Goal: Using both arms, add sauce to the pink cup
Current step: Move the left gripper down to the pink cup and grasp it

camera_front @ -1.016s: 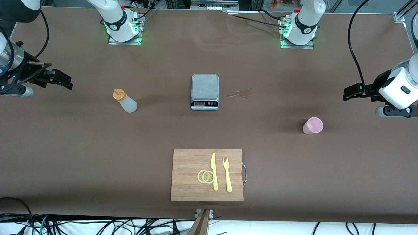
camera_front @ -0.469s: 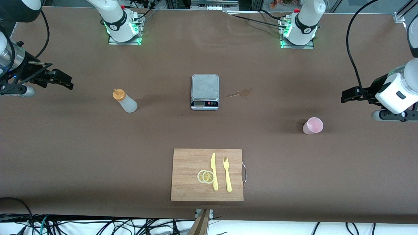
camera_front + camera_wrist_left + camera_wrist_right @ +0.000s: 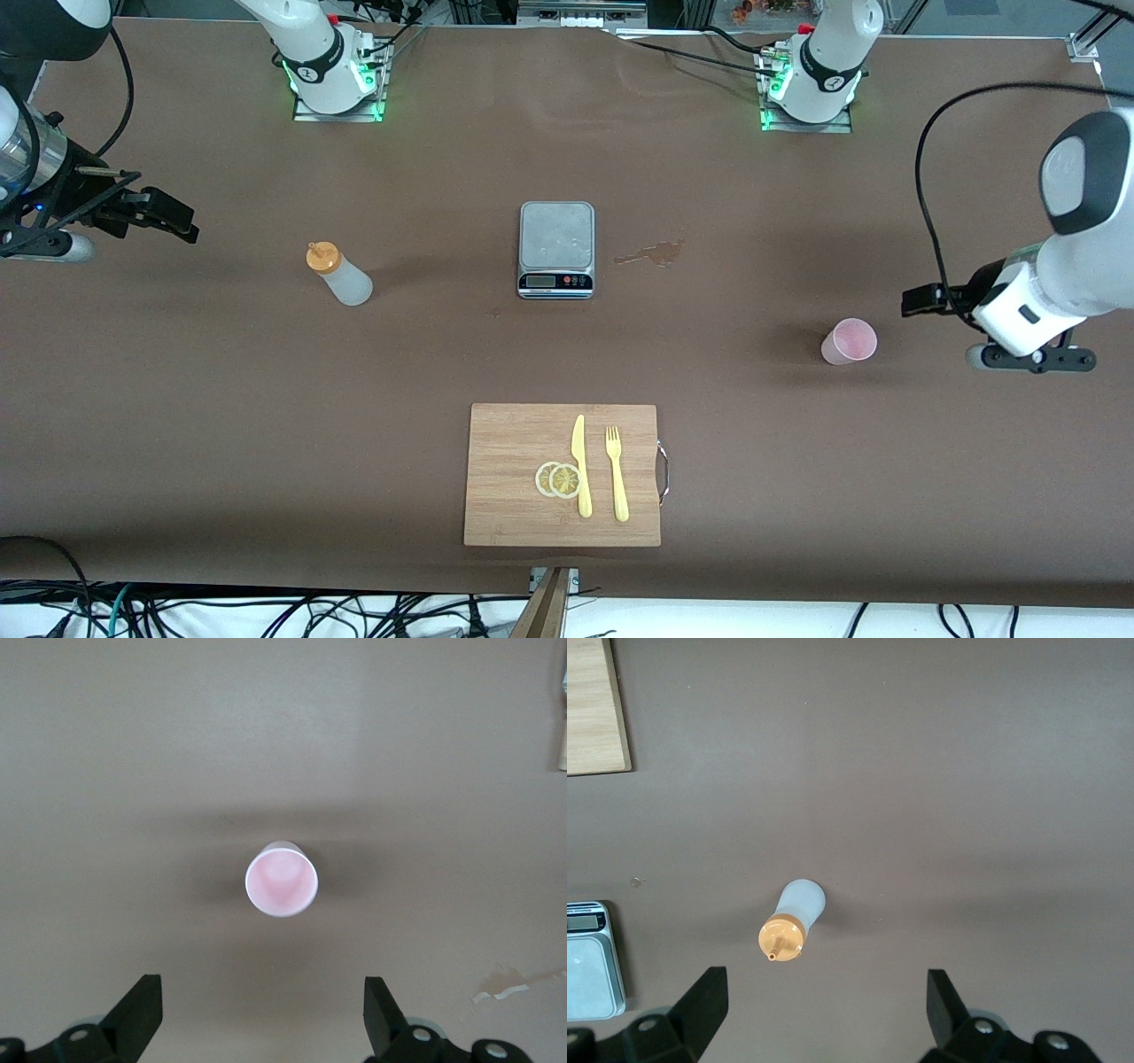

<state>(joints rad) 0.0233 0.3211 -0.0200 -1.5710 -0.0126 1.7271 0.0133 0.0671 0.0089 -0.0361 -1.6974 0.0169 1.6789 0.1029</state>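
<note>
Two grippers are held with their fingers spread wide and nothing between them: the right gripper (image 3: 182,223) is kept over the table (image 3: 177,425) at the right arm's end, with the sauce bottle (image 3: 340,275) stood upright well below it. At the middle, a scale (image 3: 555,249) is seen. The pink cup (image 3: 849,341) is set upright on the table well below the left gripper (image 3: 917,299).

Digits on the kitchen scale (image 3: 555,249) display too small to read, the scale cut by the right wrist view's edge, cutting board (image 3: 596,705) there also only partly in frame
</note>
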